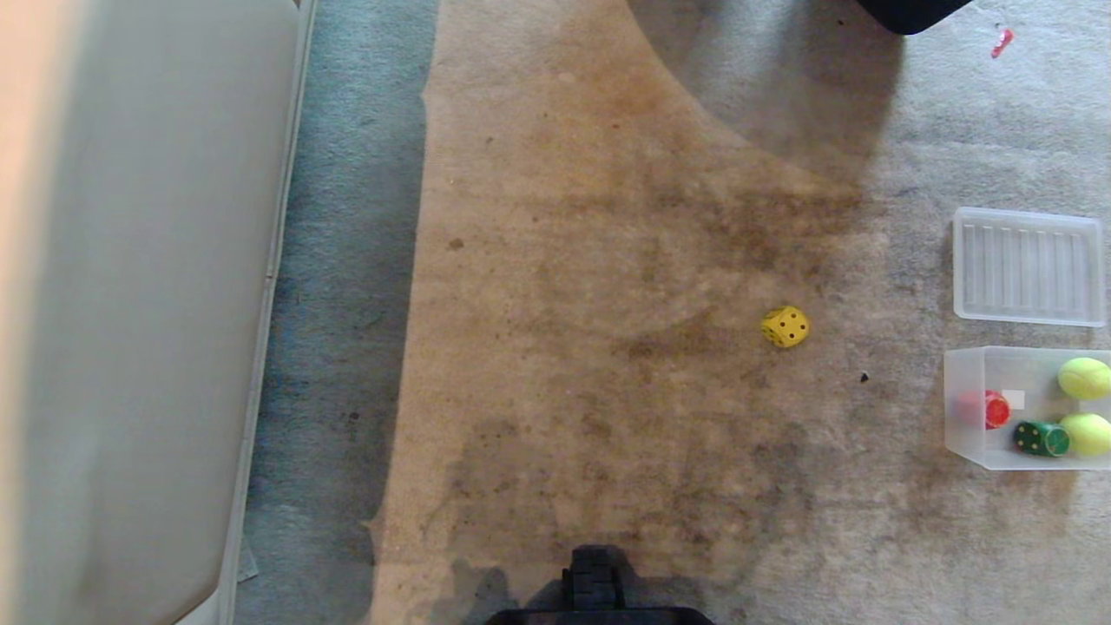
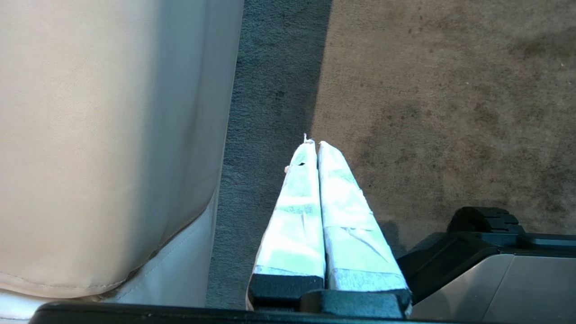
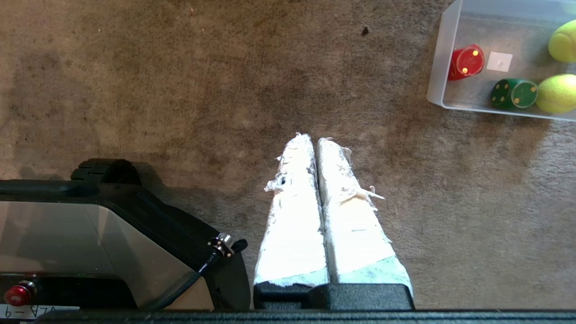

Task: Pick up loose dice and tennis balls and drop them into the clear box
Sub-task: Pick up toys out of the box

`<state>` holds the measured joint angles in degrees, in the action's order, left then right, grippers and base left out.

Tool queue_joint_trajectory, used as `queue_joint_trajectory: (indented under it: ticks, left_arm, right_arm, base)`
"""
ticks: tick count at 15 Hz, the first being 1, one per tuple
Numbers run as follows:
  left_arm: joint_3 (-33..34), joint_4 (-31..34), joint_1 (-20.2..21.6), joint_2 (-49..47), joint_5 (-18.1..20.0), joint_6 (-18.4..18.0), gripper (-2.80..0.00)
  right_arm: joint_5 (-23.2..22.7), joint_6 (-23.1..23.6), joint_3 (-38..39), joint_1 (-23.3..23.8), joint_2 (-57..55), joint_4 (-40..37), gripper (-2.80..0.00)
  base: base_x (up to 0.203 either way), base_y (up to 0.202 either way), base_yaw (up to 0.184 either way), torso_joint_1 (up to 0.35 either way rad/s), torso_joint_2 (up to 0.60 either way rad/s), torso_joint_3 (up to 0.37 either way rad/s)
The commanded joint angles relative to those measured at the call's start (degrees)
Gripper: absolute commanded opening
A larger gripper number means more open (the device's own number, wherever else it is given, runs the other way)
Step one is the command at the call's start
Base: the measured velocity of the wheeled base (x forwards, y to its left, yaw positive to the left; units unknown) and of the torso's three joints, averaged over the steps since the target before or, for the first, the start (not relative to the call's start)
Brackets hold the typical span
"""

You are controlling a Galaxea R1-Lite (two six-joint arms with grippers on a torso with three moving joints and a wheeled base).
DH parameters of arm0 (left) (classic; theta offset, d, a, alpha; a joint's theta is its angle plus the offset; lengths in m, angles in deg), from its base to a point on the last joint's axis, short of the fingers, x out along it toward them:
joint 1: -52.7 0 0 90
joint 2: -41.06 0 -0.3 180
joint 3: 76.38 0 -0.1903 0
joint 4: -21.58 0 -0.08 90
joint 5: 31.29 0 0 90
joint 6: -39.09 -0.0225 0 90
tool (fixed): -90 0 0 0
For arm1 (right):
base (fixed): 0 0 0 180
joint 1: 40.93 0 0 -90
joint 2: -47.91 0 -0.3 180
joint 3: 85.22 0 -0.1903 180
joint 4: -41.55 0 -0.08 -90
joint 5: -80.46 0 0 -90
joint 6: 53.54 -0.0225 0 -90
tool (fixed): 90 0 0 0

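A yellow die [image 1: 785, 326] lies loose on the carpet, right of centre. At the right edge stands the clear box [image 1: 963, 408], [image 3: 438, 67]. Inside it are a red die [image 1: 995, 409], [image 3: 466, 61], a dark green die [image 1: 1041, 438], [image 3: 513, 93] and two tennis balls [image 1: 1084, 378], [image 1: 1086, 434], [image 3: 557, 93]. My left gripper [image 2: 313, 144] is shut and empty, hanging over the carpet beside the sofa. My right gripper [image 3: 313, 138] is also shut and empty, above bare carpet well short of the box. Neither arm shows in the head view.
A beige sofa [image 1: 139, 304], [image 2: 103, 135] runs along the left. The ribbed translucent lid [image 1: 1028, 266] lies flat just beyond the box. My black base [image 1: 597, 599], [image 3: 112, 225] is at the near edge. A dark object [image 1: 911, 13] and a small red scrap [image 1: 1002, 42] lie far right.
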<state>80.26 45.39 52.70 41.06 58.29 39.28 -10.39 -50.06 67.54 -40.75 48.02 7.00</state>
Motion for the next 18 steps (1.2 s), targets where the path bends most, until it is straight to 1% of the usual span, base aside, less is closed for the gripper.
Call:
queue_joint_trajectory:
  ticks: [1, 12, 15, 18]
  left_arm:
    - [0.0, 0.0, 0.0, 0.0, 0.0, 0.0, -2.80]
    - [0.0, 0.0, 0.0, 0.0, 0.0, 0.2, -2.80]
    - [0.0, 0.0, 0.0, 0.0, 0.0, 0.2, -2.80]
    - [0.0, 0.0, 0.0, 0.0, 0.0, 0.2, -2.80]
  right_arm:
    - [0.0, 0.0, 0.0, 0.0, 0.0, -0.1, -2.80]
    - [-0.1, 0.5, 0.0, 0.0, 0.0, 0.0, -2.80]
    - [0.1, 0.3, -0.1, 0.0, 0.0, 0.1, -2.80]
    - [-0.1, 0.3, -2.9, 0.1, -1.6, -1.1, -2.80]
  base:
    - [0.000, 0.000, 0.000, 0.002, 0.00, -0.116]
    - [0.000, 0.000, 0.000, 0.001, 0.00, -0.181]
    - [0.000, 0.000, 0.000, 0.003, 0.01, -0.052]
    - [0.000, 0.000, 0.000, 0.000, 0.00, 0.000]
